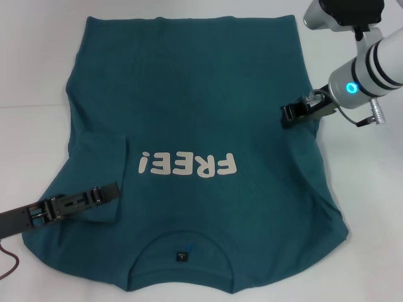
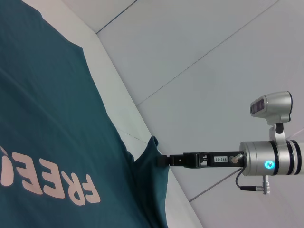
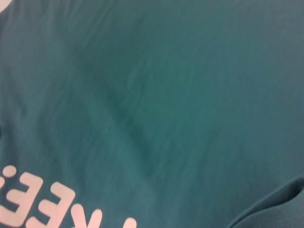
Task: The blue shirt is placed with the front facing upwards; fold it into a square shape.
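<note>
The blue shirt [image 1: 201, 94] lies spread on the white table [image 1: 31, 63], front up, its cream "FREE!" lettering [image 1: 189, 165] showing and its collar with a dark neck label [image 1: 182, 256] towards me. Its left sleeve [image 1: 101, 163] is folded in over the body, and my left gripper [image 1: 116, 190] is held above that sleeve, tip over its cuff edge. My right gripper [image 1: 285, 116] is at the shirt's right side edge. In the left wrist view the right gripper [image 2: 159, 161] is shut on a small raised peak of the shirt [image 2: 47, 118]. The right wrist view is filled with teal cloth [image 3: 166, 95].
Bare white table shows beyond the hem at the back and along both sides of the shirt. A thin dark cable [image 1: 7, 264] trails at the front left corner.
</note>
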You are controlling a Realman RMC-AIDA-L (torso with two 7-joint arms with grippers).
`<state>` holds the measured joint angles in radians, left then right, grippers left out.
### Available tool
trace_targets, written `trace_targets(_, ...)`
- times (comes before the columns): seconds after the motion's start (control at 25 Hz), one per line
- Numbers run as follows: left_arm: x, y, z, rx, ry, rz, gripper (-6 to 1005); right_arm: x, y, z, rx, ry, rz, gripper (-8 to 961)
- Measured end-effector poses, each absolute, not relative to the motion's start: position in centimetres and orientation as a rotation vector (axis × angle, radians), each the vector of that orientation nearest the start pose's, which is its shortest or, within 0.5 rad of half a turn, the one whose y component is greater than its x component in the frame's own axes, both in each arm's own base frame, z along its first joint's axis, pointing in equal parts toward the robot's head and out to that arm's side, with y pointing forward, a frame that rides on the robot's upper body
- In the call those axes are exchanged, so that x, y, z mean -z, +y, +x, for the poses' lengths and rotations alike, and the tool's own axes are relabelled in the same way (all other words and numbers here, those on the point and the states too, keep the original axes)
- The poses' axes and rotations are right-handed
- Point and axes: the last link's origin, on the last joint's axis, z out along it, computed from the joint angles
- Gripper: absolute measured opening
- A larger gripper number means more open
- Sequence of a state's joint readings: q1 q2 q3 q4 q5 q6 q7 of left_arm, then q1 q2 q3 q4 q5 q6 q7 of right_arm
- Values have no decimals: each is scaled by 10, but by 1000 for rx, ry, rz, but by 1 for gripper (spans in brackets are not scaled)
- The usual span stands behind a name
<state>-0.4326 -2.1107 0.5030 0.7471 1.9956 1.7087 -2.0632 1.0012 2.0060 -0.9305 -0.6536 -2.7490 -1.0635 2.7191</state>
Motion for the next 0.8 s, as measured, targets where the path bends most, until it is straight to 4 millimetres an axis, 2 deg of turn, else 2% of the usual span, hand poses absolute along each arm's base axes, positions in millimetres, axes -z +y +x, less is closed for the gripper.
trace_targets(0.32, -28, 299, -282, 1043, -1608, -2355, 658, -2, 471, 190, 192, 1276, -2159, 61)
trace_targets(0.56, -28, 299, -283, 1040, -1603, -2351, 658, -3, 473, 187, 194, 1259, -2163, 65)
trace_targets(0.8, -28, 299, -283, 1041, -1601, -2351, 658, 2, 474, 180, 226, 1183, -2204, 345)
